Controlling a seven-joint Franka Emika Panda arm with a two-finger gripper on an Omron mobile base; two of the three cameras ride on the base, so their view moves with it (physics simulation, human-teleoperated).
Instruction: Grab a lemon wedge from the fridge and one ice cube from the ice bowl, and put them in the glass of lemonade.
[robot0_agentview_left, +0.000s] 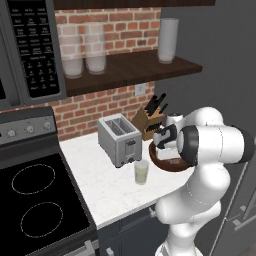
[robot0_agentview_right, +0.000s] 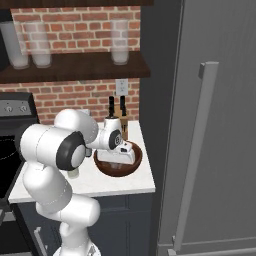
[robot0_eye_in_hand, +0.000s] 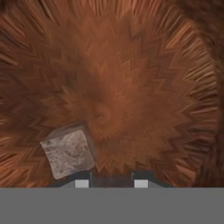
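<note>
Your gripper (robot0_eye_in_hand: 111, 183) is down inside the ice bowl (robot0_agentview_right: 131, 168), pointing at the reddish-brown wooden floor. In the hand view the 2 fingertips (robot0_eye_in_hand: 82, 183) sit at the bottom edge with a narrow gap between them, and that gap shows bare wood, nothing pinched that you can see. 1 ice cube (robot0_eye_in_hand: 68, 152), greyish and translucent, lies on the bowl floor just left of the left fingertip, outside the gap; whether it touches the finger you cannot tell.

In the left base view the ice bowl (robot0_agentview_left: 159, 161) sits on the white counter (robot0_agentview_left: 107, 187) right of the toaster (robot0_agentview_left: 119, 139), partly hidden by your arm's elbow. The glass of lemonade (robot0_agentview_left: 141, 172) stands upright on the counter just in front of the toaster and near the bowl's left rim, pale yellow-green liquid inside. Knife block (robot0_agentview_left: 149, 121) is behind the bowl against the brick wall.

In the right base view the fridge (robot0_agentview_right: 210, 130) stands right of the counter, door closed, long grey bar handle (robot0_agentview_right: 195, 150) facing you. 3 tall frosted glasses (robot0_agentview_left: 95, 48) on the wooden shelf above
</note>
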